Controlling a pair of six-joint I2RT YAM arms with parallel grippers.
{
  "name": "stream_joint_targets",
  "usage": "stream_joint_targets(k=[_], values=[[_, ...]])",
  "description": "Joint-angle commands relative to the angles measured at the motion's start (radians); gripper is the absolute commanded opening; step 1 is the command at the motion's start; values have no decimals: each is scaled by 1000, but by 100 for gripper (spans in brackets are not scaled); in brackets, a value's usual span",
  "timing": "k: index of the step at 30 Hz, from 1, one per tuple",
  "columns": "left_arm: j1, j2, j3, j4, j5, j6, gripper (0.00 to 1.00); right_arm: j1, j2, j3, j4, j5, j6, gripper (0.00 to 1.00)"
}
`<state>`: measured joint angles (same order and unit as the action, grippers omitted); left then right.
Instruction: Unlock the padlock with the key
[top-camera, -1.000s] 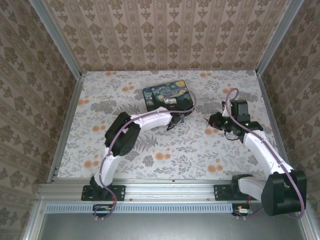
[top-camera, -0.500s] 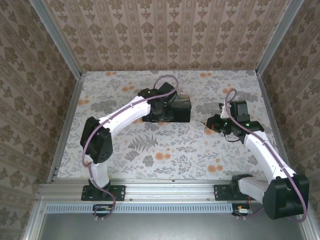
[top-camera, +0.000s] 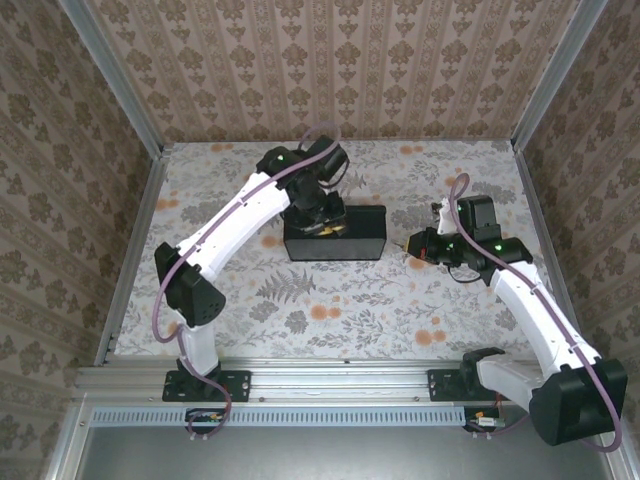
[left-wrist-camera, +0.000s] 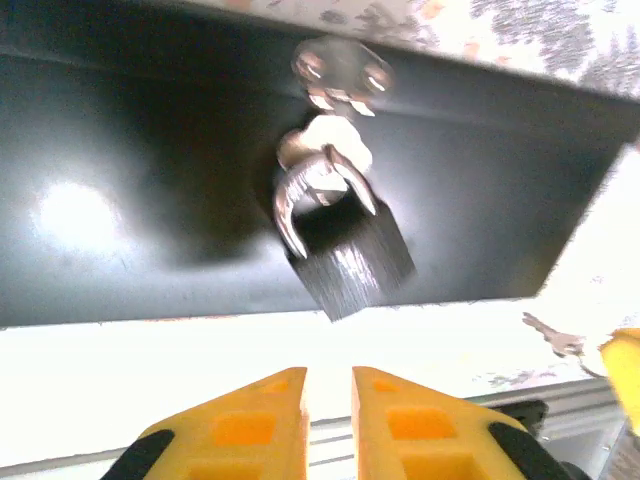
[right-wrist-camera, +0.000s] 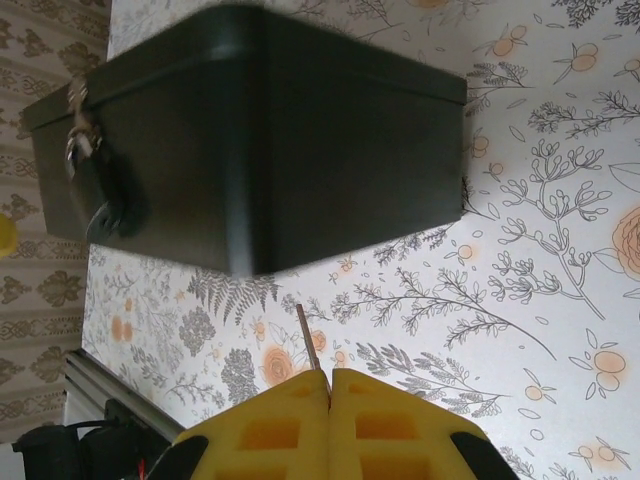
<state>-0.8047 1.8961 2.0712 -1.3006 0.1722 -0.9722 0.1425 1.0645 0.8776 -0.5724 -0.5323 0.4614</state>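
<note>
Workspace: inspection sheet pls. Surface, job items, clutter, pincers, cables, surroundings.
Surface: floral-print table, flat.
Padlock: hanging on the black box, shackle through its latch.
Key: gripped in the right pincer, short of the box.
Clutter: nothing seen.
Left pincer: slightly open, empty, facing the padlock.
Right pincer: shut on the key.
Cables: purple, looped along both arms.
Surroundings: wallpapered walls, metal frame rails.

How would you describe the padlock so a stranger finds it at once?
Find the black box on the flowered table. A silver hasp sits at one wall's edge. The padlock hangs from it: a small dark block with a curved metal shackle, tilted.
</note>
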Motion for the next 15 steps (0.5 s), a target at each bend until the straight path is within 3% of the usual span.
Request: stream_joint_targets(k=[1, 8, 15], values=[[-1, 80, 96, -106, 13, 9, 18, 6, -29, 35, -39, -27, -20, 0], [3, 141, 209, -67, 6, 162, 45, 10, -44, 35, -65, -27, -35, 0], [60, 192, 408, -164, 4, 778, 54, 15, -37, 50, -76, -14, -39, 0]])
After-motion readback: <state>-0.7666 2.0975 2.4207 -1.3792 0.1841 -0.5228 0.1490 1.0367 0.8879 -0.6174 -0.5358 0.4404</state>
